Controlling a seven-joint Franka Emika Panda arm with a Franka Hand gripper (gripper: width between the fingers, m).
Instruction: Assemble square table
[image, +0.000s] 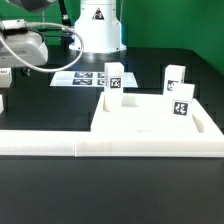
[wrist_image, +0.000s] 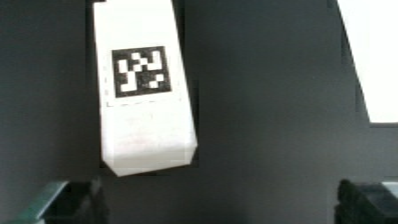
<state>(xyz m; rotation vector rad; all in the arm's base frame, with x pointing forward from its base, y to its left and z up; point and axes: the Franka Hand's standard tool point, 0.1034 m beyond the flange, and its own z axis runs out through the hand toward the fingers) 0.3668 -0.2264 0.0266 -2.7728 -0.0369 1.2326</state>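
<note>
Fingers (wrist_image: 61, 203) of the gripper (wrist_image: 217, 205) stand spread wide apart in the wrist view, dark tips at either side with nothing between them. Ahead of the open jaws lies one white table leg (wrist_image: 143, 90), flat on the black table (wrist_image: 267, 100), its black-and-white marker tag facing up; the fingers are clear of it. A white edge (wrist_image: 377, 60) shows beyond the leg, too cropped to name.

In the exterior view the arm with its gripper (image: 8, 72) reaches in at the far left, low over the table (image: 40, 100). The square tabletop panel (image: 140, 125) lies flat right of centre, nested against the long low L-shaped rail (image: 60, 143) that runs along its near side. A tagged leg (image: 114, 77) stands at the panel's far left corner, another leg (image: 177, 76) at its far right, and a third leg (image: 182, 102) stands on the right side, nearer. The marker board (image: 78, 78) lies flat behind them, near the robot's white base (image: 98, 25).
</note>
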